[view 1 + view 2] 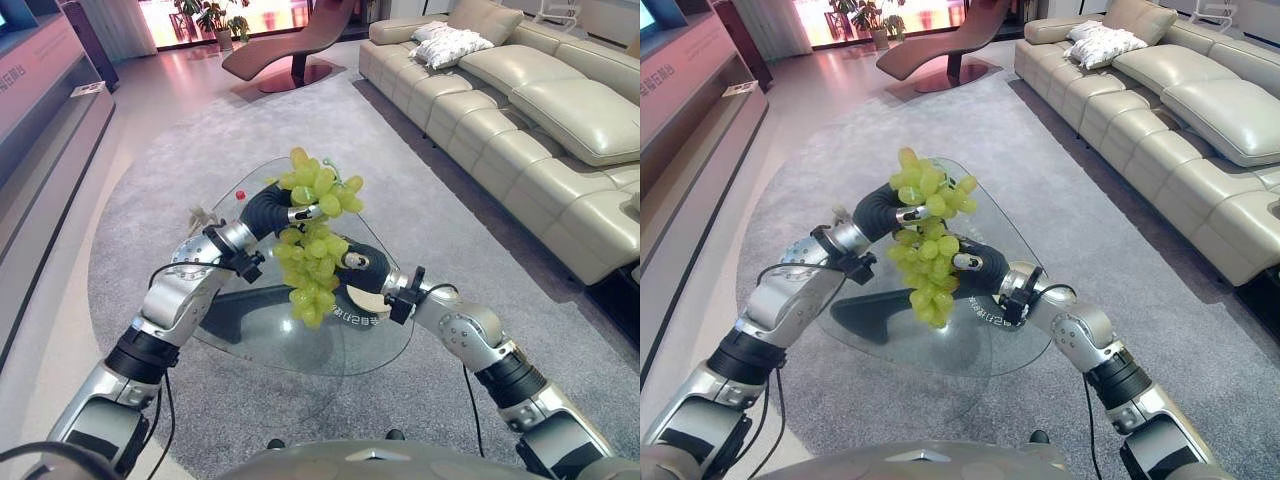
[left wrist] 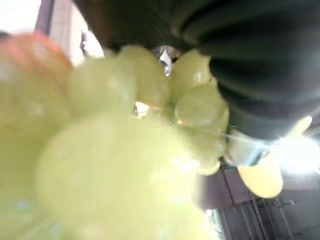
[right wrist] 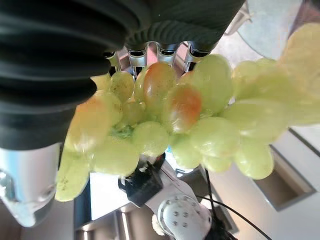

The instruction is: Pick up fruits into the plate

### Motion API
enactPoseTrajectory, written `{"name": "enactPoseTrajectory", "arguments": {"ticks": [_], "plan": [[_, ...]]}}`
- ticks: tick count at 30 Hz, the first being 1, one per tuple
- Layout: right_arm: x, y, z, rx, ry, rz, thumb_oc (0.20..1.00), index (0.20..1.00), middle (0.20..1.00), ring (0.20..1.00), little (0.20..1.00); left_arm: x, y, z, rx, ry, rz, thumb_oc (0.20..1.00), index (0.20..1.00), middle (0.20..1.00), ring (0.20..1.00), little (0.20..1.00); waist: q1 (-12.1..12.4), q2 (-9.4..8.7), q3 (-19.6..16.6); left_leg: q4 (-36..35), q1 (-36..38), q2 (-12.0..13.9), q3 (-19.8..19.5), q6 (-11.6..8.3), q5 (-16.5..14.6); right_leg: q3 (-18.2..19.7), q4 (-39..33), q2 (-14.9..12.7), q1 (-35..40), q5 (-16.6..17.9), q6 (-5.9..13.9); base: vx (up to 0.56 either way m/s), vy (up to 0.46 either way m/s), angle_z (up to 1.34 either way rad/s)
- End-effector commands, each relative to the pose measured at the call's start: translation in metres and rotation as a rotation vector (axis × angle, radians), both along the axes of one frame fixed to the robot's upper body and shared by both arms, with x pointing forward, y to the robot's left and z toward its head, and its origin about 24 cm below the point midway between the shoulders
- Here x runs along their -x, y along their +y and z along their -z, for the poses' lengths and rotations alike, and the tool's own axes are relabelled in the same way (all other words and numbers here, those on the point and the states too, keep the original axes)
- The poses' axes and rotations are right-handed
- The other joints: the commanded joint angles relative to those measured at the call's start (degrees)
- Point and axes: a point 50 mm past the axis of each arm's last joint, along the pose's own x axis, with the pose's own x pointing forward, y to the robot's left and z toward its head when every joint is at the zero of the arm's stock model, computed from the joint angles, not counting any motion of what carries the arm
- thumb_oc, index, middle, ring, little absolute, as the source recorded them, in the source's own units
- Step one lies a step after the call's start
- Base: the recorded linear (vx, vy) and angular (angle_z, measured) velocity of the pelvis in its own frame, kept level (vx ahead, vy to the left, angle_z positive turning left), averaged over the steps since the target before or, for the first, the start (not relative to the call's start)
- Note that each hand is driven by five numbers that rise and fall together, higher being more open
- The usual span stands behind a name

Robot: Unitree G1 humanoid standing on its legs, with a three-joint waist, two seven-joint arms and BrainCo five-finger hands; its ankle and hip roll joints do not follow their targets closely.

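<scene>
— Where are the grapes [image 1: 315, 240]?
— Mid-frame, lifted above the table [image 1: 380, 345]; my left hand [image 1: 268, 212] and right hand [image 1: 357, 268] meet at them, fingers buried, so grip unclear

— Plated?
— No; I judge that remains

1. Grapes [image 1: 315, 235]: yellow-green, some blushed orange-red.
2. Left hand [image 1: 268, 212], right hand [image 1: 362, 270]: dark ribbed covers, silver fingers.
3. Surface [image 1: 380, 345] beneath the hands: clear glass.
4. Small object [image 1: 240, 194] just beyond the left hand: red.
5. Carpet [image 1: 420, 200]: grey.
6. Sofa [image 1: 540, 110]: cream.
</scene>
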Motion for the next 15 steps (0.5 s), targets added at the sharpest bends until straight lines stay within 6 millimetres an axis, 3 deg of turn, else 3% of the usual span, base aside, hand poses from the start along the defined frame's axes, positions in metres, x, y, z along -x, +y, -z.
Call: {"name": "enactPoseTrajectory", "arguments": {"ticks": [1,9,15], "plan": [[0.006,0.043,-0.067,-0.187,-0.259,-0.213,1.000,1.000,1.000,1.000,1.000,-0.012,-0.015,-0.012,0.012,-0.033,0.044,0.200,0.200,0.200,0.200,0.200,0.1,-2.95,0.4,1.7,1.3,-1.0,-0.8,0.87,-8.0,-1.0,2.3,-2.1,3.7,-6.8,1.43,0.01,-0.006,-0.04],[0.011,0.061,-0.071,-0.227,-0.244,-0.248,1.000,1.000,1.000,1.000,1.000,-0.011,-0.035,0.001,0.037,0.009,0.045,0.200,0.200,0.200,0.200,0.200,0.1,-3.23,0.6,1.8,1.7,-1.1,-0.6,1.04,-8.2,-0.9,2.2,-2.3,3.9,-6.6,1.50,0.00,-0.001,-0.01],[0.014,0.067,-0.071,-0.241,-0.207,-0.265,1.000,1.000,1.000,1.000,1.000,-0.014,-0.039,0.003,0.021,0.000,0.001,0.200,0.200,0.200,0.200,0.200,0.1,-3.27,0.6,1.7,1.9,-1.0,-0.4,1.02,-8.2,-1.0,2.3,-2.3,3.9,-6.6,1.55,0.00,0.000,0.00]]}}
